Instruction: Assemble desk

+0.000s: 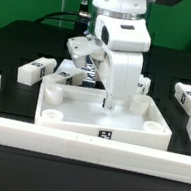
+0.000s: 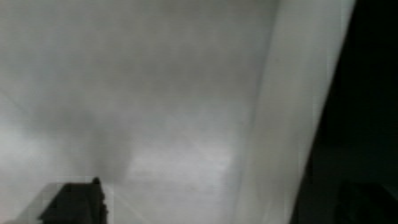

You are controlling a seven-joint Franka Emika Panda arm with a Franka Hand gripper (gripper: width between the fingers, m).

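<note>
The white desk panel point(image 1: 80, 113) lies flat on the black table point(image 1: 14, 54), its raised rim and round corner sockets facing up. It sits just behind the front border bar point(image 1: 36, 134), which runs along the table edge nearest the exterior camera.

The arm stands over the panel, and the gripper point(image 1: 106, 103) hangs low astride its back rim, so low that I cannot tell whether the tips touch the surface. The jaws stand wide apart with nothing clamped between them. In the wrist view one dark finger point(image 2: 75, 202) shows against a blurred white surface that fills most of the picture.

The left leg point(image 1: 35, 70) lies on the table toward the exterior view's left, apart from the panel's back corner on that side. The right leg point(image 1: 188, 96) lies toward the exterior view's right, also clear of the panel. A third leg point(image 1: 67, 73) and a fourth leg point(image 1: 144, 84) sit near the panel's back edge, one on each side of the arm and partly hidden by it.
</note>
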